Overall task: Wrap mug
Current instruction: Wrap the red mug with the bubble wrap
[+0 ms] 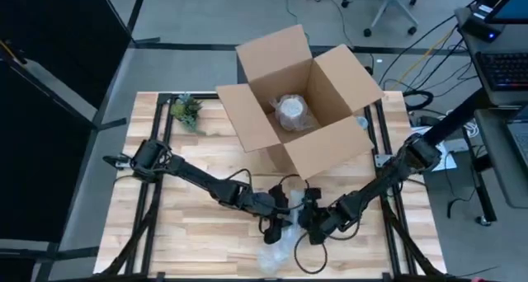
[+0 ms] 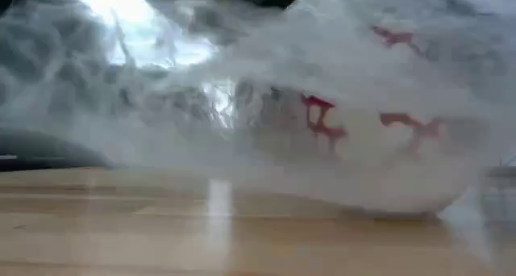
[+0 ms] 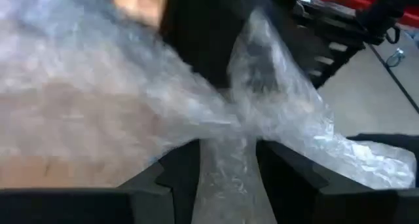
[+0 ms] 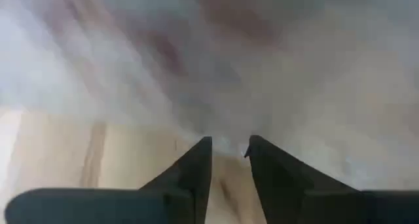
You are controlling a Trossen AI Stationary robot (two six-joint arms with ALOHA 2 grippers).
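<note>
both grippers meet at lower centre of the high view, over a bundle of bubble wrap (image 1: pixel 280 251) on the table (image 1: pixel 165 224). the mug (image 2: pixel 355 139) is inside that wrap: in the low view, red marks show through the film, right of centre.

left gripper (image 3: pixel 226 178): a strip of wrap runs between its fingers, which stand a little apart and look closed on it. right gripper (image 4: pixel 229 155): fingers nearly together against the wrap, but i cannot tell whether they have any film in them.

the step in hand looks like drawing the film tight around the mug. to do it well, i'd keep the left hold firm, pull the loose tail across rather than up so the mug isn't tipped, and let the right gripper pin the bundle down.

an open box (image 1: pixel 297 101) at upper centre holds another wrapped item (image 1: pixel 293 113); a plant (image 1: pixel 186 111) lies upper left.
</note>
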